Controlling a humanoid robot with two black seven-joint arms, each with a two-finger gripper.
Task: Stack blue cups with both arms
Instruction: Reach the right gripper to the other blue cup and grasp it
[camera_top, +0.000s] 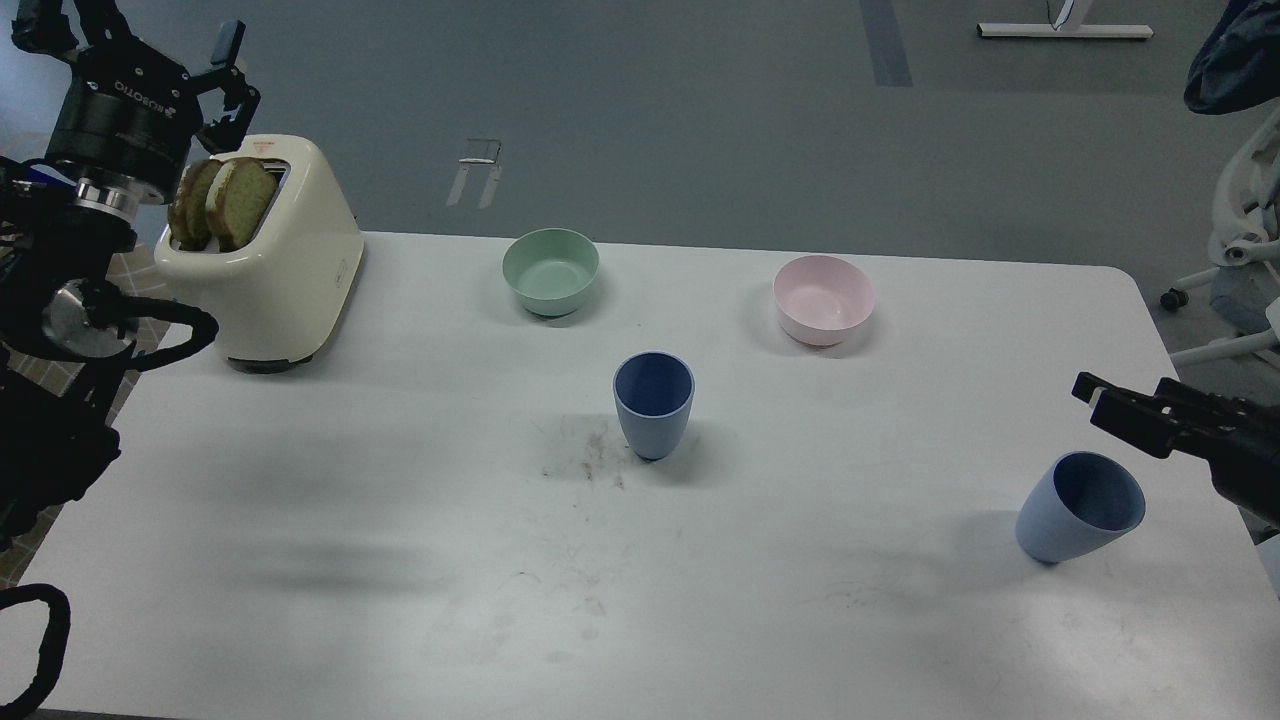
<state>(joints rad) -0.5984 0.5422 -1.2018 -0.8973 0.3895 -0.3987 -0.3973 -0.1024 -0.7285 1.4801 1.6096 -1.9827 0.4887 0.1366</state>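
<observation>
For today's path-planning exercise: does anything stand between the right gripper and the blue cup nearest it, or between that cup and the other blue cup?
Nothing visible does. The right gripper hangs just above the near blue cup, with only air between. From there to the middle blue cup lies bare table; the bowls sit farther back.

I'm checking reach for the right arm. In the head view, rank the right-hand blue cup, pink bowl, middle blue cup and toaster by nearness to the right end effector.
From the right end effector:
1. Right-hand blue cup, just below it, near the table's right edge.
2. Pink bowl, toward the back, right of centre.
3. Middle blue cup, mid-table.
4. Toaster, far left corner.
</observation>
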